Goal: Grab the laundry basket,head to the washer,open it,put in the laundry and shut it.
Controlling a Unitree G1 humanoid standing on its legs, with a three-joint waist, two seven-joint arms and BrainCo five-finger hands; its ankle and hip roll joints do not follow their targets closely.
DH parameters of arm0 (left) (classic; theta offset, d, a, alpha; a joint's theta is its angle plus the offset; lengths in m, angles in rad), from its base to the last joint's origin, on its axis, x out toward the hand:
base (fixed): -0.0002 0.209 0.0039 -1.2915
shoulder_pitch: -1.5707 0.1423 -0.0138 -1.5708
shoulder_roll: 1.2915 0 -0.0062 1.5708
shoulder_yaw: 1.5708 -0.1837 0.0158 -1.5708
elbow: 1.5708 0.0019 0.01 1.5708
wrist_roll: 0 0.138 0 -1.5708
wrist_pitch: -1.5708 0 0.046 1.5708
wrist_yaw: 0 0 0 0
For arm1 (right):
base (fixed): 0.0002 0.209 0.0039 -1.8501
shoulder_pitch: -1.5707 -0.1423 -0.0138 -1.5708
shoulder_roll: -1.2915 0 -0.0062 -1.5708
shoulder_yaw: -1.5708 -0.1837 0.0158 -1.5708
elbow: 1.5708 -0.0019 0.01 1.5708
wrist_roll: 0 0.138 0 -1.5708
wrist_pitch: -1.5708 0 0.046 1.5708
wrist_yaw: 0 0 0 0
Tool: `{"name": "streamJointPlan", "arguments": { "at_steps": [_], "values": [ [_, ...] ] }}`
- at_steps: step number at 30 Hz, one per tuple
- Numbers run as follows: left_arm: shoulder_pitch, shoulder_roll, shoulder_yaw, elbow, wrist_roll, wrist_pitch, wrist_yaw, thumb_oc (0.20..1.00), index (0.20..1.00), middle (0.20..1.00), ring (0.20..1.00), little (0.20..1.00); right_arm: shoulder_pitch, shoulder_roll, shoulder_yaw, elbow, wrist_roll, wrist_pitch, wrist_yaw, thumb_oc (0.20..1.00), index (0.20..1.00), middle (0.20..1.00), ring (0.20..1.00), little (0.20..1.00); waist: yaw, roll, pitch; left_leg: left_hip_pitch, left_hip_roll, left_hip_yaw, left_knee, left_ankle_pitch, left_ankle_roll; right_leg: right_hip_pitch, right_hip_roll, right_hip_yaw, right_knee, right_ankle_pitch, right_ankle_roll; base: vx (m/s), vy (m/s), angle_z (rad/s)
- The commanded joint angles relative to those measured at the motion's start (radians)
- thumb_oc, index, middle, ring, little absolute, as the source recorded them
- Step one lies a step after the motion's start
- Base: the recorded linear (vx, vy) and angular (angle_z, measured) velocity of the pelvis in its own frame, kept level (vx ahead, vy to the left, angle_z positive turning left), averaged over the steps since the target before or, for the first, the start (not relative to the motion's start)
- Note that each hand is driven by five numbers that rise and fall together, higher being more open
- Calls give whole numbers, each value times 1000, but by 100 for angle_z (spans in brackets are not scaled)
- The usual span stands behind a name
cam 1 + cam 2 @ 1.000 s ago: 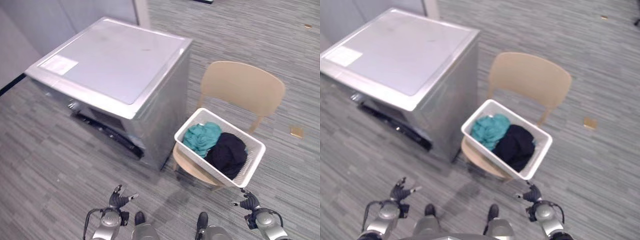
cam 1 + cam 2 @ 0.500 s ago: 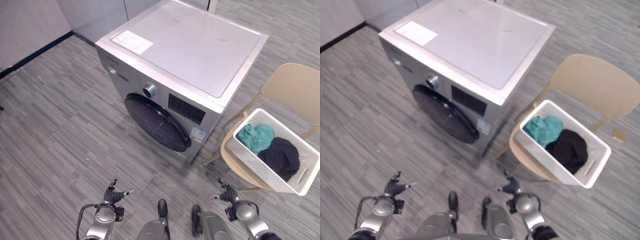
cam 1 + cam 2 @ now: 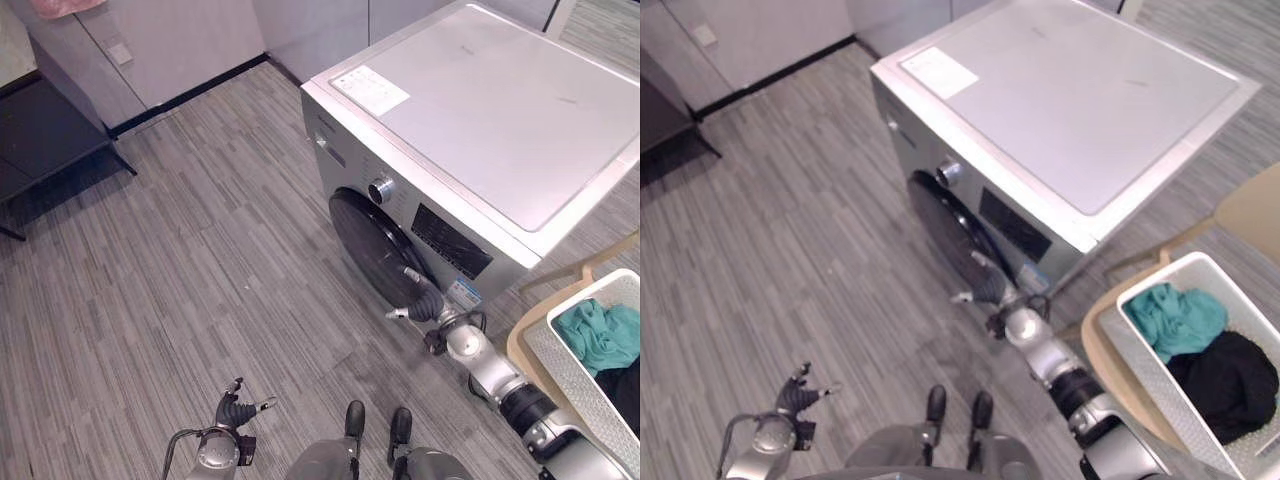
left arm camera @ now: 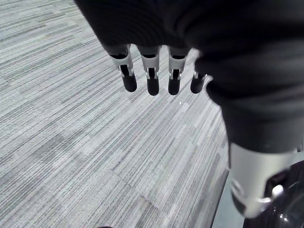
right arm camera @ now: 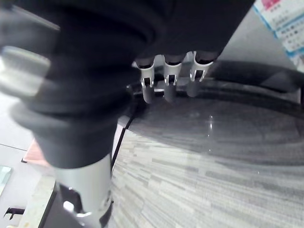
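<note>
The silver front-loading washer (image 3: 500,130) stands at the upper right, and its dark round door (image 3: 372,252) is closed. My right hand (image 3: 424,302) reaches out to the door's lower right edge with its fingers (image 5: 164,84) straight against the dark rim, open. A white laundry basket (image 3: 1145,355) rests on a beige chair (image 3: 1252,208) to the right of the washer. It holds a teal garment (image 3: 1175,318) and a black garment (image 3: 1230,385). My left hand (image 3: 238,410) hangs low over the floor, its fingers (image 4: 149,80) straight, holding nothing.
A dark low table (image 3: 45,140) stands at the far left against a grey wall (image 3: 180,40) with a black skirting. Striped grey flooring (image 3: 200,280) spreads in front of the washer.
The camera has swung left, so washer and basket sit further right in view. My right arm has risen from low by the chair and stretched to the washer door. The left hand stays low.
</note>
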Motion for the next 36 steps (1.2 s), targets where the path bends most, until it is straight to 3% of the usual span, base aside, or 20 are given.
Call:
{"name": "streamJointPlan", "arguments": {
  "at_steps": [1,6,7,14,21,29,35,36],
  "values": [
    [-22,26,-6,-12,10,-48,32,1000,1000,1000,1000,1000,46,-28,-39,-78,-28,-31,-79,1000,1000,1000,1000,1000,-7,-47,-15,6,8,46,-4,-53,-27,16,-56,56,-19,-53,112,15,30,10],
    [-25,32,-18,-22,15,-51,26,1000,1000,1000,1000,1000,54,-26,-39,-60,-14,-31,-81,1000,1000,1000,1000,1000,0,-47,0,-3,11,45,-6,-54,-26,6,-59,60,-26,-43,116,-44,10,-2],
    [-60,39,-37,-24,0,-58,29,1000,1000,1000,1000,1000,8,-4,-13,18,8,-24,-83,1000,1000,1000,1000,1000,15,-44,29,-52,9,47,2,-45,-27,-40,-63,63,-22,-26,121,-212,19,-9],
    [-143,52,-73,-13,-59,-80,42,1000,1000,1000,1000,1000,-95,80,49,209,122,-14,-54,1000,1000,1000,1000,1000,50,-32,67,-177,7,45,23,-5,-36,-157,-69,68,-9,9,119,-110,31,-5],
    [-154,50,-87,-9,-86,-79,53,1000,1000,1000,1000,1000,-165,227,226,55,287,-55,68,1000,1000,1000,1000,1000,96,-38,90,-171,6,33,12,6,-44,-151,-72,57,-2,4,118,5,10,-3],
    [-194,48,-137,11,-126,-100,58,1000,1000,1000,1000,1000,-385,333,315,-86,406,-117,92,1000,1000,1000,1000,1000,137,-61,94,-163,3,15,22,-4,-45,-129,-73,39,-5,-1,115,9,-16,-3],
    [-213,56,-162,18,-119,-103,53,1000,1000,1000,1000,1000,-433,335,321,-66,375,-120,67,1000,1000,1000,1000,1000,156,-73,96,-161,1,-4,25,-6,-44,-117,-74,24,-10,-3,116,4,-31,30],
    [-220,65,-167,7,-113,-106,51,1000,1000,1000,1000,1000,-436,296,292,-34,352,-111,36,1000,1000,1000,1000,1000,155,-76,103,-168,1,-9,25,-3,-44,-120,-76,18,-10,2,119,-16,-15,44]
  ]
}}
